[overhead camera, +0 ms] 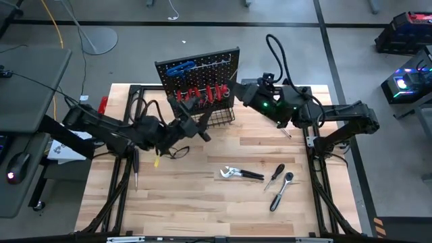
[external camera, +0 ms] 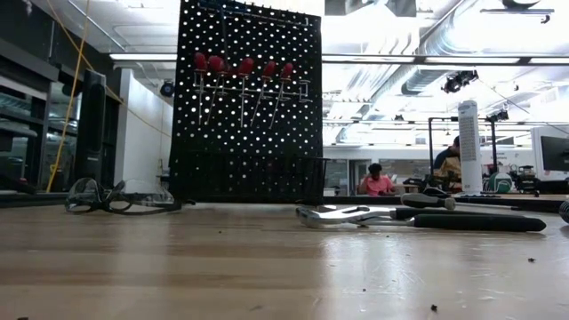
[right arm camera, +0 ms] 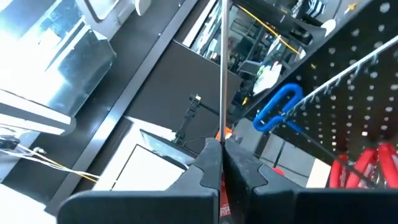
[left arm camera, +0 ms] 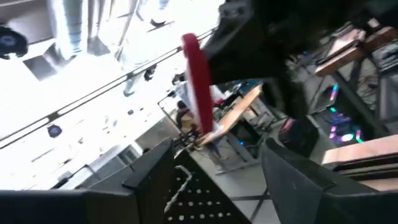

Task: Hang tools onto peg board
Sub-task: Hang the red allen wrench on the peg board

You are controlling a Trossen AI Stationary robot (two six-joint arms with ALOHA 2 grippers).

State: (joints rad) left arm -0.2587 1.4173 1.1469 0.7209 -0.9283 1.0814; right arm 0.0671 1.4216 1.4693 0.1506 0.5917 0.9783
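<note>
The black peg board (overhead camera: pixel 199 84) stands upright at the table's far side. A blue T-key (overhead camera: pixel 181 67) and red-handled screwdrivers (overhead camera: pixel 202 94) hang from its hooks. My right gripper (overhead camera: pixel 234 89) is up beside the board's right edge, shut on a screwdriver whose silver shaft (right arm camera: pixel 222 68) juts out ahead of it. My left gripper (overhead camera: pixel 201 129) hovers in front of the board's wire basket. It is open (left arm camera: pixel 214 152), with a red handle (left arm camera: pixel 198 84) farther off beyond the fingers. Pliers (overhead camera: pixel 239 173), a black screwdriver (overhead camera: pixel 273 177) and a ratchet (overhead camera: pixel 281 191) lie flat on the table. My right gripper pinches the screwdriver between its two shut fingers (right arm camera: pixel 208 168). The thin shaft runs straight out along them. A bit of red (right arm camera: pixel 224 206) shows low between the fingers. The tool is lifted clear of the table, beside the board's right edge.
Safety glasses (overhead camera: pixel 172 150) lie left of centre, near the left arm, with a dark tool (overhead camera: pixel 135 172) at the table's left edge. In the low view the board (external camera: pixel 244 107) and pliers (external camera: pixel 418 216) show, but no gripper. People sit in the room beyond.
</note>
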